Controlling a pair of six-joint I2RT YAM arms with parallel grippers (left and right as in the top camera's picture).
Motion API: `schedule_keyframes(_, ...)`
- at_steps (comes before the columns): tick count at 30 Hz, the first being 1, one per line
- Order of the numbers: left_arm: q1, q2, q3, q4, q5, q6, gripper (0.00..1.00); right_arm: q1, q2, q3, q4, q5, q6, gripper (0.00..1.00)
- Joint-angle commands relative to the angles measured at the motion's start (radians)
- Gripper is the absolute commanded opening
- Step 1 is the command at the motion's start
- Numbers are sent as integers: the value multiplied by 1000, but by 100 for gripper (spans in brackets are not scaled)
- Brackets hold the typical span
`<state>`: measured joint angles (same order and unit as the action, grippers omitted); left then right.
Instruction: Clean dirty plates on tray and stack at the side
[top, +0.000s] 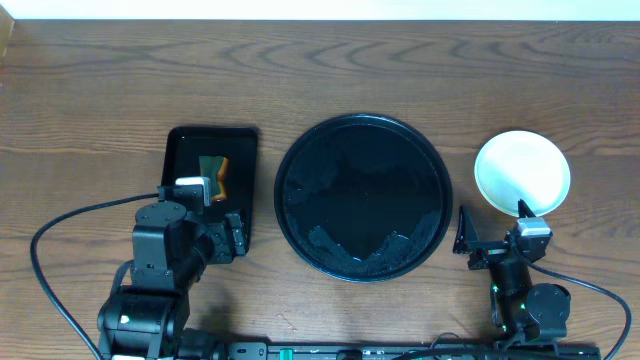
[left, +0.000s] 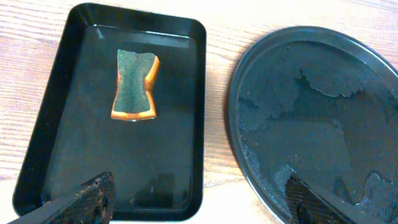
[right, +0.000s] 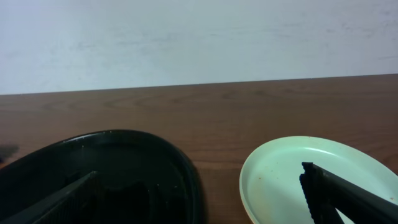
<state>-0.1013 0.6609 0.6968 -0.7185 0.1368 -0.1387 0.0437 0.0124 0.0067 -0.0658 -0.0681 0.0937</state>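
Smooth glossy pale-green plate (top: 521, 170), wet-sheened black round tray (top: 340, 180), wood-grain tabletop (top: 320, 70), coarse green-topped sponge (left: 134, 84)

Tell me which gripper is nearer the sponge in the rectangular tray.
Left. The left gripper hangs open over the near end of the rectangular tray, just short of the sponge. The right gripper is beyond the round tray, beside the mint plate.

From my screens I can read no text, label, brand or number: not on the round tray (top: 340, 160), the rectangular tray (top: 190, 145) to its left, the sponge (top: 214, 172), or the plate (top: 521, 170).
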Motion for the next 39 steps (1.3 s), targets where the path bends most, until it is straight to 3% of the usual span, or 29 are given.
schedule_keyframes(1,-1,0,-1,2,11,-13,88,10,-6,-1,-5,11,-13,99)
schedule_keyframes(29,-1,-1,-1,2,10,-13,88,10,-6,-1,-5,11,-13,99)
schedule_keyframes(39,47,-126,-103,23,2,-13,88,10,-6,-1,-5,11,-13,99)
